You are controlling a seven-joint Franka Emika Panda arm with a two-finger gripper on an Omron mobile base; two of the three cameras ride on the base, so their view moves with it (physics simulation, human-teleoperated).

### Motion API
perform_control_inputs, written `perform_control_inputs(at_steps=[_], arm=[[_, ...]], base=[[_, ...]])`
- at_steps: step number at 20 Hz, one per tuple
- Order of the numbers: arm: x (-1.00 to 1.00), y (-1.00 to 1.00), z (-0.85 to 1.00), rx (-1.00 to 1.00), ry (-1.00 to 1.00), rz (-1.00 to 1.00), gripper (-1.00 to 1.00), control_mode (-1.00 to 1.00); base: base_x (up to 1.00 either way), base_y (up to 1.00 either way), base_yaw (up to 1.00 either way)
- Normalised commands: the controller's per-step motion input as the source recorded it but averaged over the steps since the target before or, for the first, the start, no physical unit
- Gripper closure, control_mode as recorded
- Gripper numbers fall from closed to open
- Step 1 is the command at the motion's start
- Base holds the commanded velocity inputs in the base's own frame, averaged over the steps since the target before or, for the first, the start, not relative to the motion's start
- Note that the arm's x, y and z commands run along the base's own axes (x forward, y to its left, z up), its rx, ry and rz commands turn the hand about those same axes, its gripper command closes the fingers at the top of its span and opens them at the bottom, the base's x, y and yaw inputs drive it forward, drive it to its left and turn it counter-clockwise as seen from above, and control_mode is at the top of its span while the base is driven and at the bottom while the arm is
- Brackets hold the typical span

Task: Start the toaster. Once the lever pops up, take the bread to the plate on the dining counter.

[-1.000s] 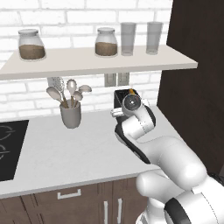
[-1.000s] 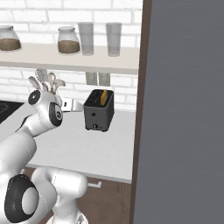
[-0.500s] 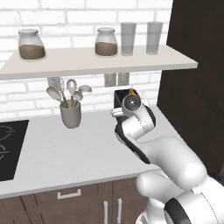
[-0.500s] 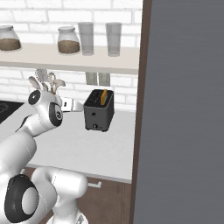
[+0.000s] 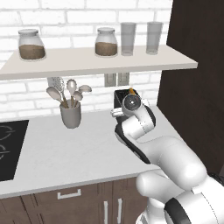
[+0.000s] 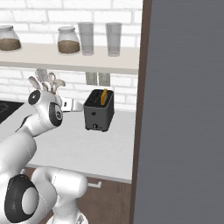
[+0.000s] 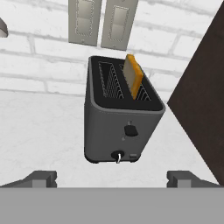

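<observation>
Dark grey toaster (image 7: 118, 127), tan bread (image 7: 133, 74) upright in slot, claw (image 7: 113, 178) wide

The toaster (image 7: 120, 131) looks like matt dark grey metal; the bread (image 7: 133, 75) has a rough orange crust; the counter (image 7: 39, 131) is smooth white stone, backed by painted white brick (image 7: 39, 57)

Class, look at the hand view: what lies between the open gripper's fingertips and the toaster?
Nothing but bare white counter. In the hand view the gripper faces the toaster with no object in the stretch between.
</observation>
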Motion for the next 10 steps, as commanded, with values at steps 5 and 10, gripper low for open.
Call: perform_control_inputs(at_steps=[5, 10], arm=[[0.00, 0.00, 0.00, 0.00, 0.00, 0.00, -1.00, -1.00], [0.00, 0.00, 0.00, 0.00, 0.00, 0.00, -1.00, -1.00]], base=[[0.00, 0.00, 0.00], [0.00, 0.00, 0.00]])
